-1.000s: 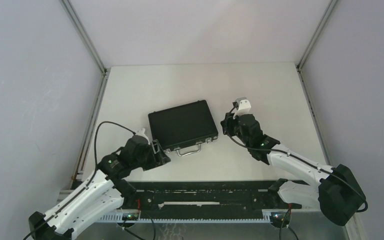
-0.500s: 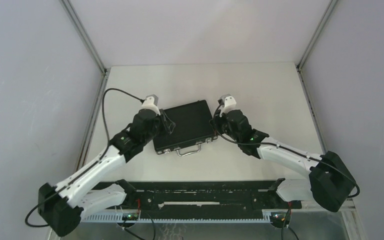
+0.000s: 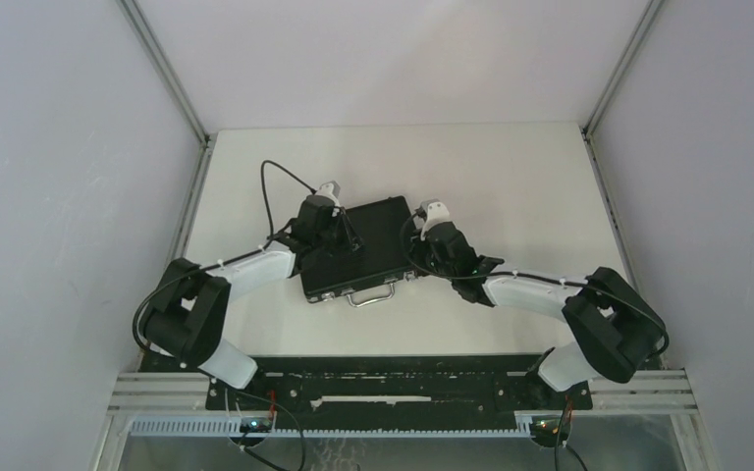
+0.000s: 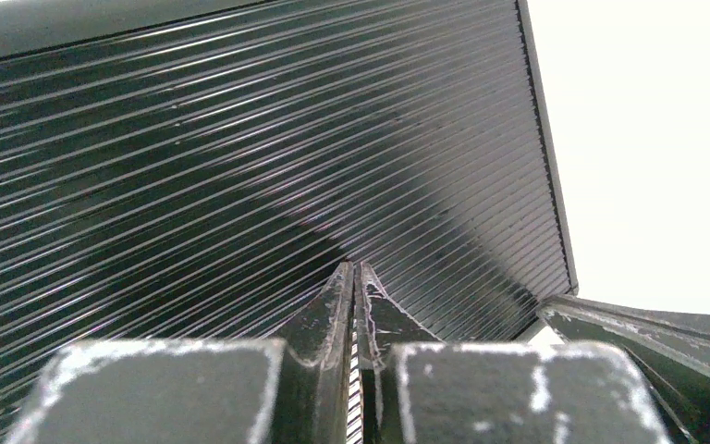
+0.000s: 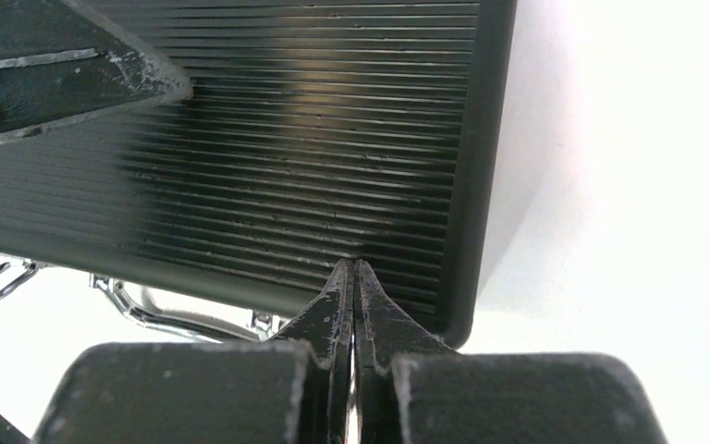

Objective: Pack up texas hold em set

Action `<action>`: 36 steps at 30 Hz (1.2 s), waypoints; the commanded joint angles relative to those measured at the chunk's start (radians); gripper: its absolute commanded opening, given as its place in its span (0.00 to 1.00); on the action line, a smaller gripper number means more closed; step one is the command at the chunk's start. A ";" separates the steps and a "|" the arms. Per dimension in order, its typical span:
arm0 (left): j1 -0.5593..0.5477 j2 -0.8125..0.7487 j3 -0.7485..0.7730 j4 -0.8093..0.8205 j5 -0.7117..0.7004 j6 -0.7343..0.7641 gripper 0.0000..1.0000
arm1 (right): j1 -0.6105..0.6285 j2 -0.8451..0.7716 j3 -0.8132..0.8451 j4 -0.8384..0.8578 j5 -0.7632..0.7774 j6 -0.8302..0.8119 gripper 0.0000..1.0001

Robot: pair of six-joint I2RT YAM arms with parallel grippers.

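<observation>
White table (image 3: 511, 177) held a shut, ribbed black briefcase (image 3: 381, 238) with silver handle; left pincer (image 4: 352, 268) and right pincer (image 5: 352, 265), both pressed together, touched its lid.

both arms reach inward; left claw (image 4: 353, 270) and right claw (image 5: 352, 265) pinched tight, fingers touching

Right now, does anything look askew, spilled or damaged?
Nothing spilled or damaged. The black briefcase lies closed, skewed to the table edges, handle toward the arms. The shut left gripper and right gripper touch its ribbed lid.
</observation>
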 commanded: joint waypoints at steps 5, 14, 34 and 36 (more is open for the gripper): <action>0.008 0.091 -0.016 -0.155 0.050 0.004 0.09 | 0.017 -0.205 -0.007 -0.089 0.013 -0.029 0.00; 0.009 0.105 -0.023 -0.144 0.077 -0.008 0.10 | 0.036 -0.212 -0.048 -0.094 0.011 0.001 0.00; 0.009 0.106 -0.025 -0.146 0.081 -0.011 0.11 | 0.078 0.017 -0.129 0.079 0.002 0.080 0.00; 0.009 0.104 -0.026 -0.147 0.077 -0.011 0.11 | 0.080 0.014 -0.127 0.081 -0.001 0.082 0.00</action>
